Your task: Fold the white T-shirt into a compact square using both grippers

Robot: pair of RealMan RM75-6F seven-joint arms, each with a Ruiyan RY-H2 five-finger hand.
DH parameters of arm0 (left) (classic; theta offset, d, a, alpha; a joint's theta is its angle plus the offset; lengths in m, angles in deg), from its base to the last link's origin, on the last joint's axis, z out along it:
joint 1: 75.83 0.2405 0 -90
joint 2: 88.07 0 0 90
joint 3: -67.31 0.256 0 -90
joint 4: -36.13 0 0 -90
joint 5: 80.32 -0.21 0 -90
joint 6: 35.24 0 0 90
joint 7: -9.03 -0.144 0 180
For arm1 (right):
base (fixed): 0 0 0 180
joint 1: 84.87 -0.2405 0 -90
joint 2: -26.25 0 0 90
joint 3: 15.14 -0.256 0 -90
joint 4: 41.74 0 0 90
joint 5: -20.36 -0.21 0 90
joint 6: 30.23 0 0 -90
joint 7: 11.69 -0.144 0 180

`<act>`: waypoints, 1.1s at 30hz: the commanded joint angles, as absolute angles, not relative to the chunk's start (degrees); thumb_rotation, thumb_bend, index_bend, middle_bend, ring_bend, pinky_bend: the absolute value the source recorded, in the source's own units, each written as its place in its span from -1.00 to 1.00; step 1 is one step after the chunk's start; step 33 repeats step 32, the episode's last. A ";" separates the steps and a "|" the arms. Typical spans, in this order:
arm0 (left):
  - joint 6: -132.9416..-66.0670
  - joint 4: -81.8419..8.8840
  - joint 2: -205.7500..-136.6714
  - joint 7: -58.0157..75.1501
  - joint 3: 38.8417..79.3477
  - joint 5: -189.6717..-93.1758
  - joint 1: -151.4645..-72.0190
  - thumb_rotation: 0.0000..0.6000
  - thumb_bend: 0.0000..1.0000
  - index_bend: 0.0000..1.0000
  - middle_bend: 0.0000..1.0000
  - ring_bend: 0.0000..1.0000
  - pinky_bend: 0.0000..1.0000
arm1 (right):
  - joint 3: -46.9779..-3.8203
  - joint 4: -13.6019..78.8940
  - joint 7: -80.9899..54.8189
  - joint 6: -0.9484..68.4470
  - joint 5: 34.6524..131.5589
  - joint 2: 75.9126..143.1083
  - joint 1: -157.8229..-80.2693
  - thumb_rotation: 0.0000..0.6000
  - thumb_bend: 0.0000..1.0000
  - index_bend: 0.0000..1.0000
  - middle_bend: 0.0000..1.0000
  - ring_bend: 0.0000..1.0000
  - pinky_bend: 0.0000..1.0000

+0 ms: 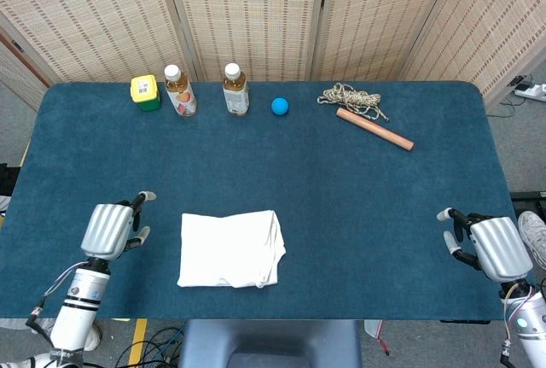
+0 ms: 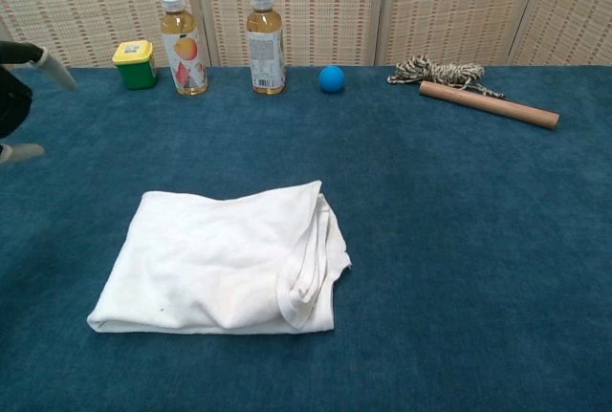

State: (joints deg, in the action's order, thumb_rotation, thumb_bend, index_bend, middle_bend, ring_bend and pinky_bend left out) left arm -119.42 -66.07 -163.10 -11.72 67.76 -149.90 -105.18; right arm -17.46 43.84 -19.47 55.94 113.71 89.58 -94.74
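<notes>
T-shirt lies folded near the table's front edge, layered right side loose. Risk: those bulging layers slump open, or a returning hand drags them apart. Left hand beside it, right hand well apart; both empty, fingers apart. Chest view crops left hand; underside folds hidden.

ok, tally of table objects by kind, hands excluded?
Folded white T-shirt: 1
Capped tea bottles: 2
Yellow-lidded green jar: 1
Small blue ball: 1
Coiled tan rope: 1
Wooden rod: 1
Total: 7
</notes>
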 commanded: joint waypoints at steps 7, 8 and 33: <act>-123.79 -61.38 -159.70 -4.64 68.67 -149.42 -96.23 1.00 -0.40 -0.40 0.10 -0.08 0.23 | -16.72 42.00 -21.39 54.39 111.30 88.90 -93.42 1.00 -0.04 -0.36 -0.10 -0.23 -0.04; -124.33 -60.65 -159.81 -3.83 68.67 -149.59 -95.40 1.00 -0.40 -0.42 0.06 -0.10 0.18 | -16.55 41.97 -21.57 54.09 111.20 88.76 -93.35 1.00 -0.04 -0.47 -0.17 -0.31 -0.11; -128.41 -55.47 -160.51 2.67 70.52 -161.35 -84.58 1.00 -0.40 -0.50 -0.21 -0.35 -0.01 | -15.71 40.61 -23.86 56.37 111.61 89.95 -90.65 1.00 -0.03 -0.74 -0.51 -0.69 -0.45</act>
